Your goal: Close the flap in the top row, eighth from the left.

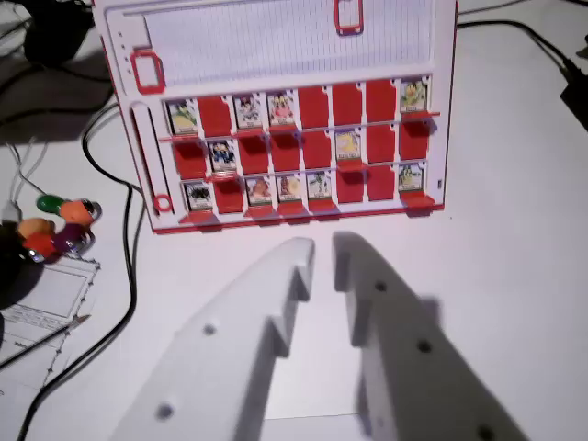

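Claw short of the board, target flap upright and untouched.

My claw stands slightly parted and holds nothing, hovering over the white tabletop just in front of the red game board. The board carries three rows of flaps; in the row farthest from my claw, the eighth flap sits at the wrist view's right end, upright with its picture card showing. Judgement: I should travel forward and toward the wrist view's right, pass over the nearer rows without clipping them, then tip that flap down with one fingertip. Cables lie beside the board, clear of this path.
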`<state>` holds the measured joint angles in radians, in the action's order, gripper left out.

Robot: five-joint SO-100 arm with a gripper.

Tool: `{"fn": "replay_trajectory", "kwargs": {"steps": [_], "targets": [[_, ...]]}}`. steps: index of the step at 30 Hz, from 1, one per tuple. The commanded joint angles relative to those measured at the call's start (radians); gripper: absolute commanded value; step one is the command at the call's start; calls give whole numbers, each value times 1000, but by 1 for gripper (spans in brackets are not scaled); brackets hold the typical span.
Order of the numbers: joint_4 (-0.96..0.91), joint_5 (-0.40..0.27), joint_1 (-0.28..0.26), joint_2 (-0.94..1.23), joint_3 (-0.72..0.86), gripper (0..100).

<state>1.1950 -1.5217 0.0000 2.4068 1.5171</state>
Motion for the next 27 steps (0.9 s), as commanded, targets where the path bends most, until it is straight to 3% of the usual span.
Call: {"fn": "replay_trajectory", "kwargs": {"steps": [1,9,27], "targets": [[9,12,15,-46,-129,2],[80,31,37,-199,-298,2],[81,64,149,-581,-626,2]]}}
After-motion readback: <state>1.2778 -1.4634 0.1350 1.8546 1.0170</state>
